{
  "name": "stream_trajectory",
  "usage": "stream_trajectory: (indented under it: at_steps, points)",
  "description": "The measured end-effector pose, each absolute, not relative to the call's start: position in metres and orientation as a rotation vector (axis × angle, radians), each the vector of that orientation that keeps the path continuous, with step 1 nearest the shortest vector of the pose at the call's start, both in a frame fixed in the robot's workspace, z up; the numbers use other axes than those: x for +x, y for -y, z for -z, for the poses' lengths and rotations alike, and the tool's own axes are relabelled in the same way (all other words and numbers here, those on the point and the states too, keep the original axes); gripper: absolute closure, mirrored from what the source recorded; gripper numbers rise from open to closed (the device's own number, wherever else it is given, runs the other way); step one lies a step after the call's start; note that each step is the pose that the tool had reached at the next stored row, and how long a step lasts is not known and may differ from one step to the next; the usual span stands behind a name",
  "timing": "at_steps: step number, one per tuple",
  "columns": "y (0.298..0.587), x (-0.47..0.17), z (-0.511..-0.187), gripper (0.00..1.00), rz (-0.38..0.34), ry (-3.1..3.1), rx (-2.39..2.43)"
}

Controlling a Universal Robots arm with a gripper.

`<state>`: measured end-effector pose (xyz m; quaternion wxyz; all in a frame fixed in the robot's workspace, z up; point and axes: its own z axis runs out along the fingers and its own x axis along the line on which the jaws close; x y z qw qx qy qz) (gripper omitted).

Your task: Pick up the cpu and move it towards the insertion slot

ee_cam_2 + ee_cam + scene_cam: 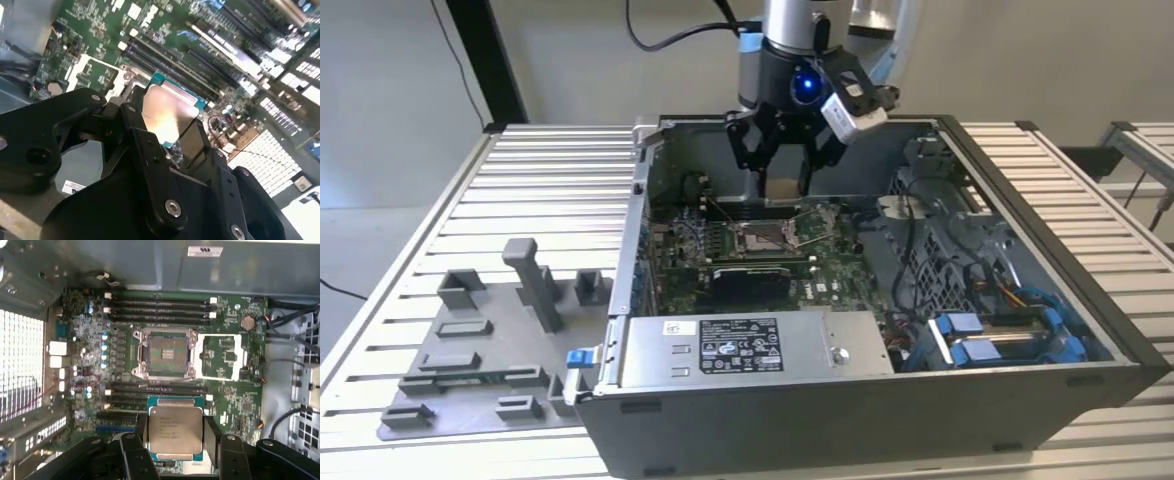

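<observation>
In the exterior view my gripper (783,178) hangs inside the open computer case, above the far part of the green motherboard (827,280). It is shut on the cpu (782,187), a flat square chip held by its edges between the black fingers (134,447). In both wrist views the cpu (175,432) (167,117) shows its silvery metal top with a teal rim. The insertion slot (166,353) (763,236), a square socket with a shiny frame and tan centre, lies open on the board, a short way from the held chip and below it.
The case walls (1067,250) ring the board. A grey power supply (747,345) fills the near side, and blue-tabbed drive bays with cables (1001,335) sit at the exterior view's right. Memory slots (157,310) flank the socket. A grey tray with blocks (480,350) lies on the slatted table.
</observation>
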<state>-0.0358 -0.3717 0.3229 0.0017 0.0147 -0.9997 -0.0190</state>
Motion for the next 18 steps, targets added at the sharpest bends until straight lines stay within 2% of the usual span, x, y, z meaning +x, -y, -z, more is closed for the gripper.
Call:
stream_trajectory:
  at_steps: [12, 18]
  points:
    - [0.321, -0.038, -0.302, 1.0, 0.06, 3.137, 0.046]
    - [0.318, -0.038, -0.302, 1.0, 0.06, 3.136, 0.046]
